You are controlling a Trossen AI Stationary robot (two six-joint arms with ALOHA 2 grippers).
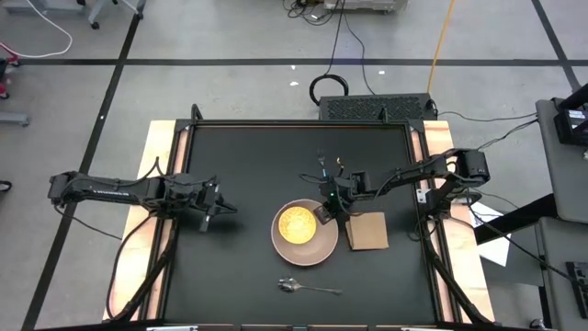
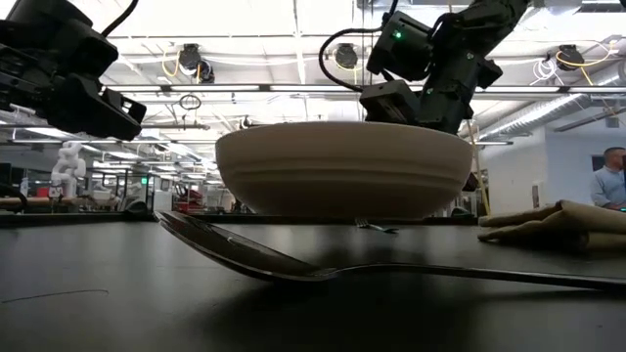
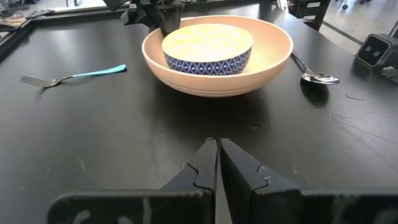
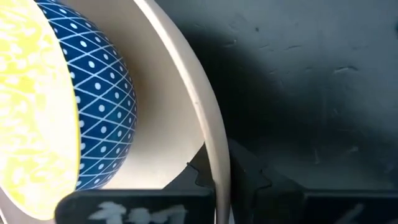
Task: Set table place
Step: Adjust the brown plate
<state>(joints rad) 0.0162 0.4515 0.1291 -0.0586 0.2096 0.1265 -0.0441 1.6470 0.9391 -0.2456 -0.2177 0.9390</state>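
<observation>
A pale pink plate point(image 1: 317, 250) with deep sides is held just above the black table point(image 1: 239, 165), with a yellow dish point(image 1: 297, 223), patterned blue outside, sitting in it. My right gripper point(image 1: 328, 214) is shut on the plate's far right rim. A silver spoon point(image 1: 308, 288) lies near the front edge, a blue-handled fork point(image 3: 68, 76) beyond the plate, and a tan napkin point(image 1: 367, 230) just right of the plate. My left gripper point(image 3: 217, 144) hovers shut to the plate's left, touching nothing. My right gripper pinches the plate's rim point(image 4: 219, 163) on its far right side, one finger inside the plate point(image 4: 200, 175) and one outside point(image 4: 261, 179). The fingers slant down from the table's right and far side. The plate stays upright, its base off the table.
Pale wooden strips point(image 1: 162, 156) run along the table's left and right sides. Bare black tabletop lies between my left gripper and the plate. A small grey camera block point(image 3: 376, 50) sits at the front edge past the spoon.
</observation>
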